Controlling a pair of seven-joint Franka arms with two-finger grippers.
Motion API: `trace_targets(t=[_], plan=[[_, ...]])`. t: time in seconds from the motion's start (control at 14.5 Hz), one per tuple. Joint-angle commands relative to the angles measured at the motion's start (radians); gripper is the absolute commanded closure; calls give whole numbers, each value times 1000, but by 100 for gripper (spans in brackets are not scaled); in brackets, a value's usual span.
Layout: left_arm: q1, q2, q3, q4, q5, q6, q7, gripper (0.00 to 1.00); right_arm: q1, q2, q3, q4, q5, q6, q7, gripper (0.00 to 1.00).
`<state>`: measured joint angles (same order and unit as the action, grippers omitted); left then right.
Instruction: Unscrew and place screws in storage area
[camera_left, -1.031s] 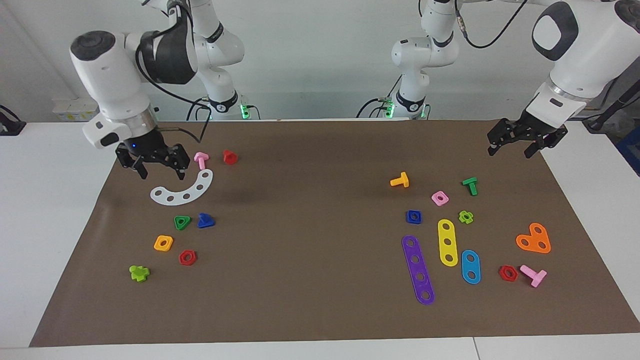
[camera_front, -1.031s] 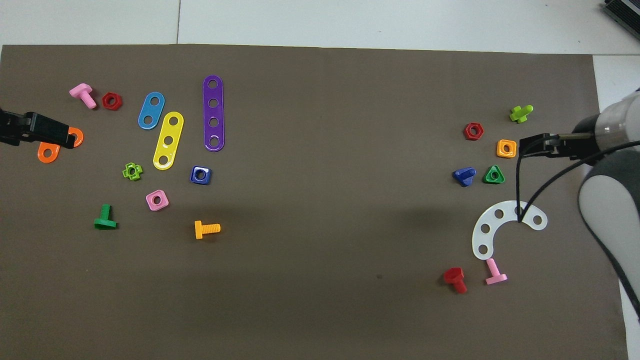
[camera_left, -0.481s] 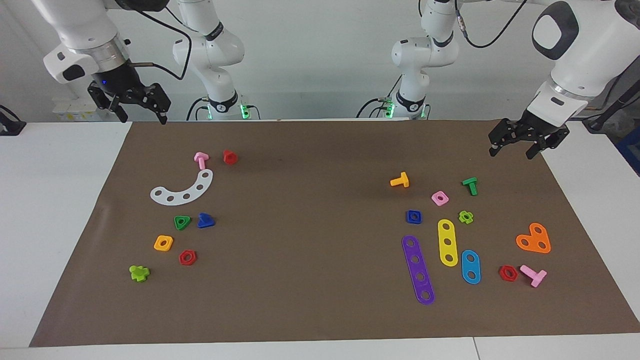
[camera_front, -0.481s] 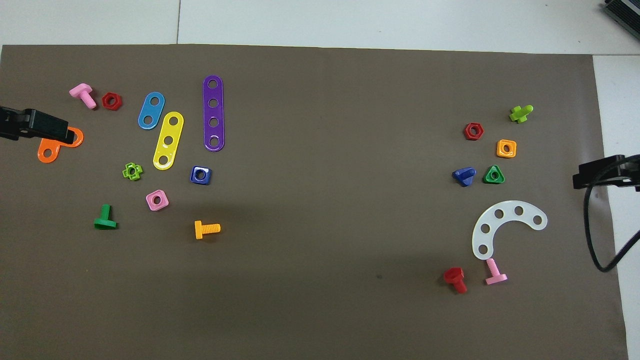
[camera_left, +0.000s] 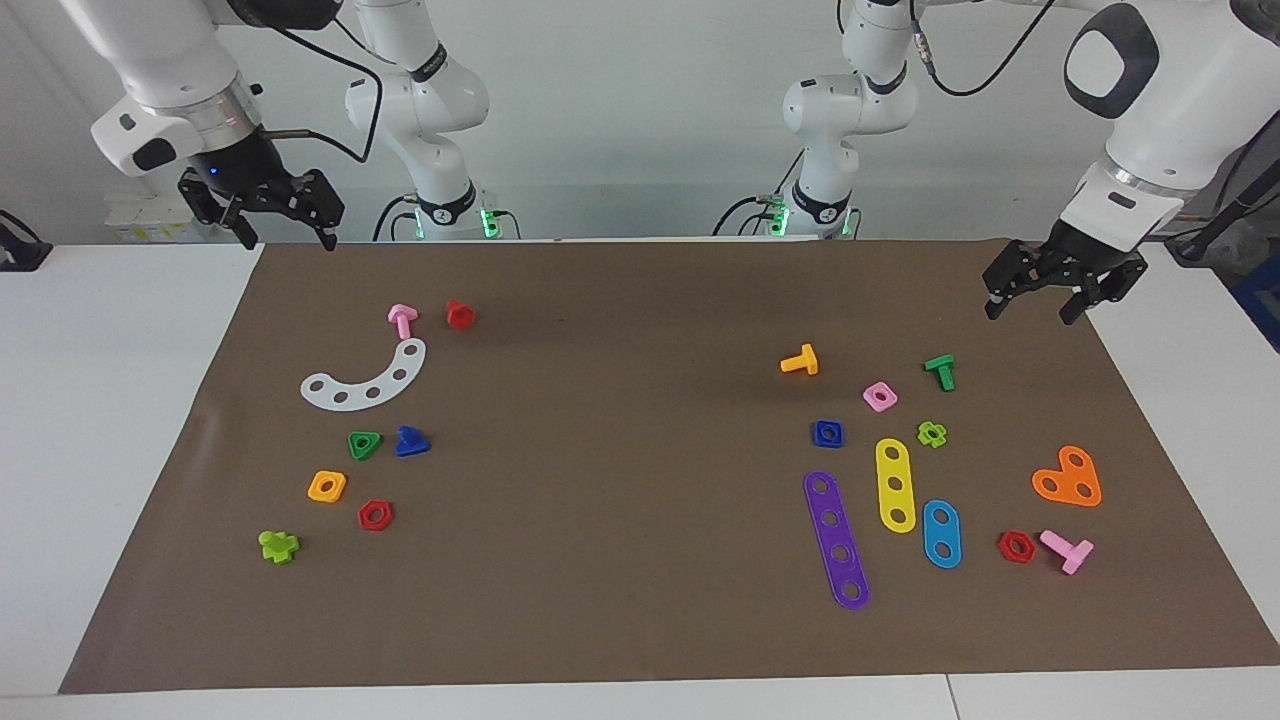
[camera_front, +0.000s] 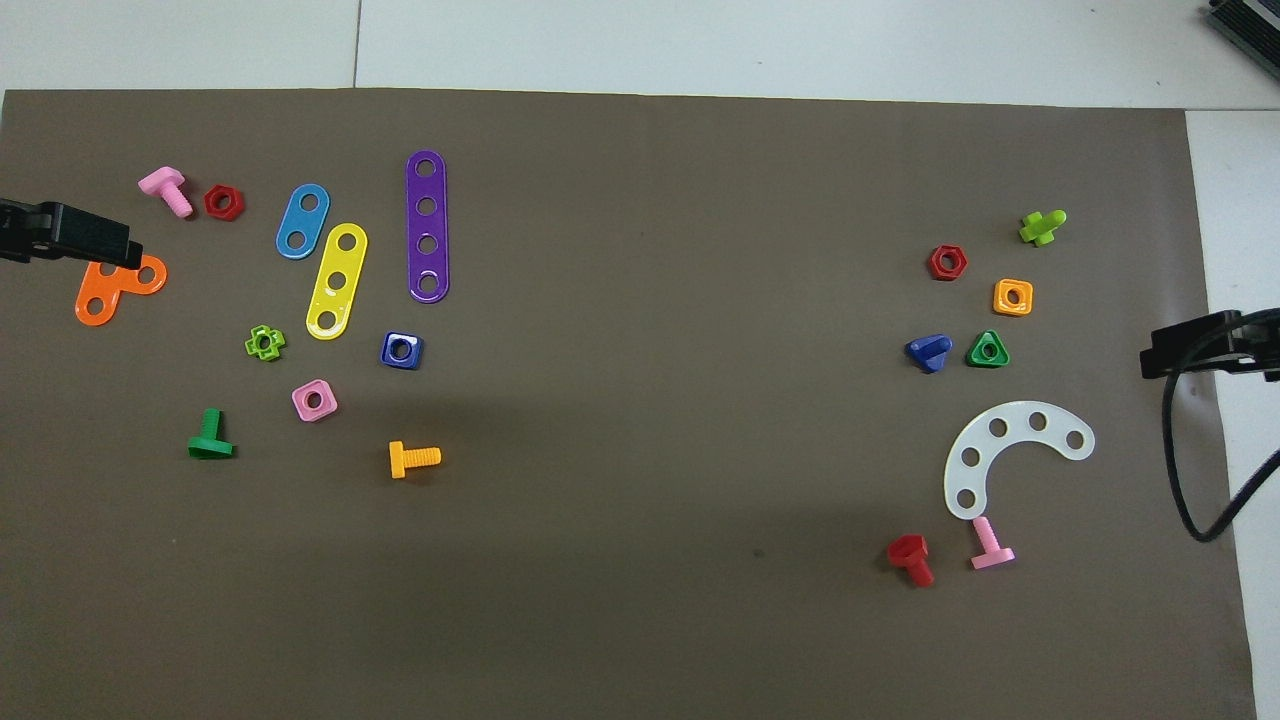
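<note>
Orange plate (camera_front: 97, 300) partly under left gripper (camera_front: 70, 238)

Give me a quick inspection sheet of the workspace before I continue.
Surface: brown paper sheet over a white table.
Job's things: dark-blue screw lies loose beside the green triangular nut, toward the right arm's end.
Clutter: white curved strip, purple strip, orange heart plate, assorted coloured bolts and nuts.
Grippers: right gripper raised, open, empty; left gripper raised, open, empty, over the sheet's corner.
Cables: black cable hangs from the right arm.
Surroundings: white wall; arm bases with green lights.
</note>
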<state>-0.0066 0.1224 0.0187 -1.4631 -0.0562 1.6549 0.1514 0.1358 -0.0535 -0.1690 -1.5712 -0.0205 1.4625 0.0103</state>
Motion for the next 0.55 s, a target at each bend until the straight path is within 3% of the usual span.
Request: trace_targets(t=[0.0, 0.48], plan=[[0, -27, 1, -39, -17, 22, 16, 0, -12, -6, 5, -4, 11, -13, -26, 0], [-3, -29, 1, -39, -17, -6, 13, 0, -5, -9, 8, -3, 11, -2, -16, 0]])
